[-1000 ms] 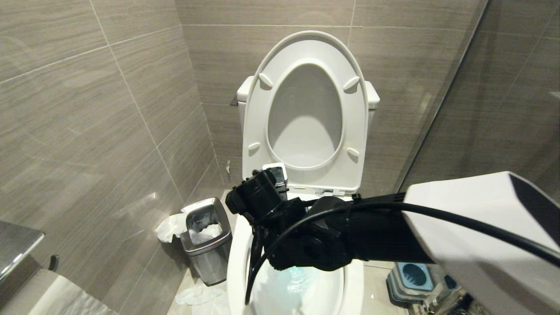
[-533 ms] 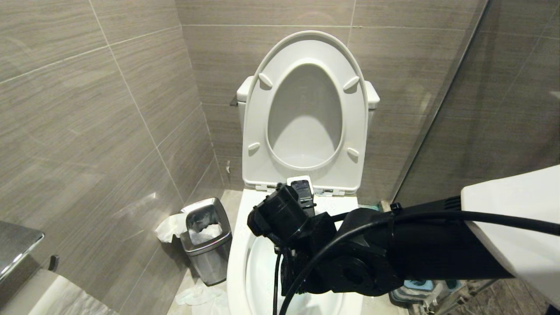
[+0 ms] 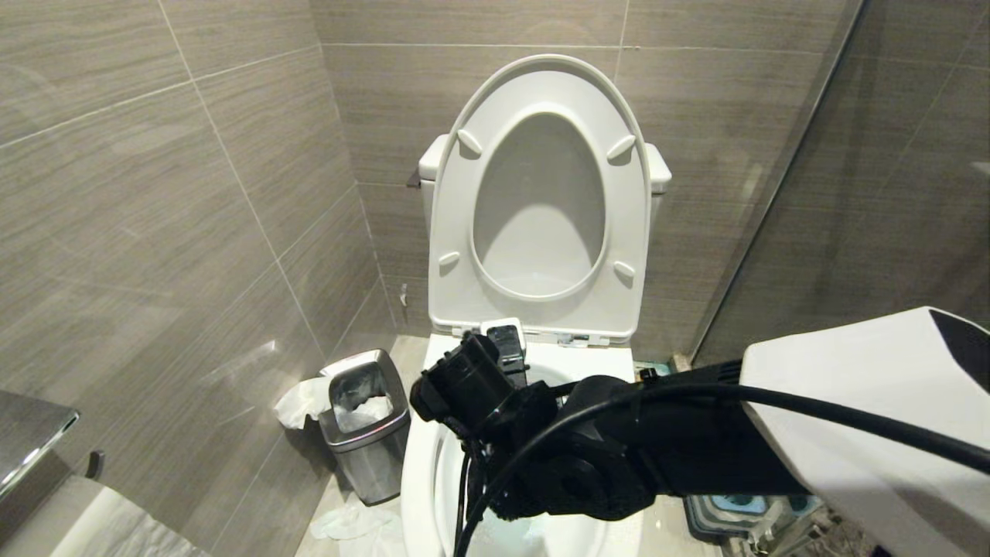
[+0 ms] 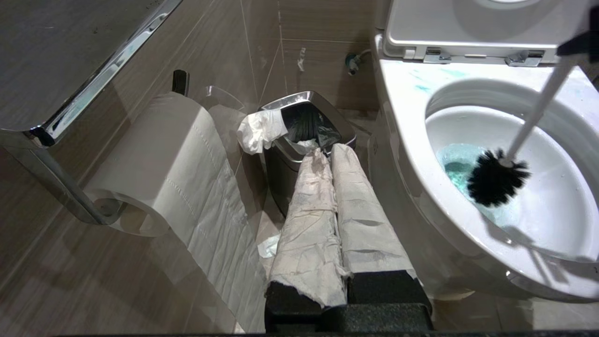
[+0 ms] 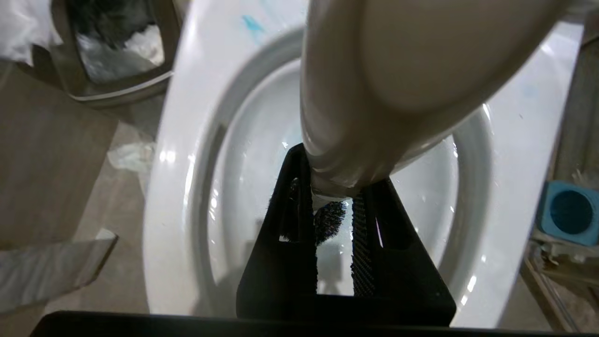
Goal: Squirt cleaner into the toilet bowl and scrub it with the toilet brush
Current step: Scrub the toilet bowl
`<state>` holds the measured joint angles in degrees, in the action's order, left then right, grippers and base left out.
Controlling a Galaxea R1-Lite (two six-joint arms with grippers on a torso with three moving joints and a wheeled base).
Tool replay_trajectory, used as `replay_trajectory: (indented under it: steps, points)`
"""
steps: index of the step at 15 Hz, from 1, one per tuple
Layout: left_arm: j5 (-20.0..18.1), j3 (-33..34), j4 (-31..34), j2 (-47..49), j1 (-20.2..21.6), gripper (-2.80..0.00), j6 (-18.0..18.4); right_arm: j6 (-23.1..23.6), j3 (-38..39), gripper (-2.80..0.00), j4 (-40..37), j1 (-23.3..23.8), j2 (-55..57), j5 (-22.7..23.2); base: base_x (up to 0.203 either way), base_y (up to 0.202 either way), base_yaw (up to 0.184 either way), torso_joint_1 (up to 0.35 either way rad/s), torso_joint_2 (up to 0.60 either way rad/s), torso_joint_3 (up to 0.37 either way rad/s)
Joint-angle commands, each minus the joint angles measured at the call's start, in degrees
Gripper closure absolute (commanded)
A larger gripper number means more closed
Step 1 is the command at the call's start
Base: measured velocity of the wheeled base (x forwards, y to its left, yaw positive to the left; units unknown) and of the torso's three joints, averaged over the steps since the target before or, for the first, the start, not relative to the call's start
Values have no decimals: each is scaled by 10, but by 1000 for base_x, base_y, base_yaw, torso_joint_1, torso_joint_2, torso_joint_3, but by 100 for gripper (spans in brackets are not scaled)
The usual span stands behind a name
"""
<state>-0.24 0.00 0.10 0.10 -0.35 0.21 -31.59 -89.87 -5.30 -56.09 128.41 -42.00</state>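
The right gripper (image 5: 334, 234) is pinched on the toilet brush (image 4: 496, 177), its two black fingers (image 5: 285, 220) clamped on the slim white handle just below the handle's rounded end, which fills the space nearest the wrist camera. From the grip the handle slopes down and away into the toilet bowl (image 4: 407, 135); the black bristle head sits at the far end of it, low inside the bowl and just above the pale blue-green water — whether the bristles touch the ceramic cannot be told. Blue smears mark the rim on the hinge side, beyond the brush. The seat and lid (image 3: 541, 193) stand raised behind the gripper.

In the head view the right arm (image 3: 619, 449) reaches in from the right across the front of the bowl. Off to its far side stands the steel waste bin (image 3: 363, 422) stuffed with paper, crumpled tissue on the floor beside it. On the arm's near side sits the square blue-grey holder (image 5: 568, 213), close by the bowl's outer wall.

The left gripper (image 4: 334, 206) hangs apart from the brush, beside the bowl — its paper-wrapped fingers pressed together and holding nothing, pointing toward the bin. A paper roll (image 4: 154, 159) hangs on a wall holder next to it.
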Motion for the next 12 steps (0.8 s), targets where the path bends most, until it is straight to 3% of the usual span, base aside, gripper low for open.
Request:
replay_trajectory:
  steps: [1, 4, 6, 9, 12]
  points:
    - [1, 0, 0, 0, 0, 0, 1, 13, -79, 0, -2, 2, 58, -3, 0, 0, 0, 0, 0, 0]
    - [0, 0, 0, 0, 0, 0, 0, 52, -196, 0, -2, 21, 118, -7, 0, 0, 0, 0, 0, 0]
    - [0, 0, 0, 0, 0, 0, 0, 89, -234, 0, -1, 54, 138, -21, 0, 0, 0, 0, 0, 0]
    - [0, 0, 0, 0, -1, 0, 0, 93, -210, 0, -3, 81, 103, -42, 0, 0, 0, 0, 0, 0]
    - [0, 0, 0, 0, 0, 0, 0, 94, -125, 0, -4, 90, 35, -44, 0, 0, 0, 0, 0, 0]
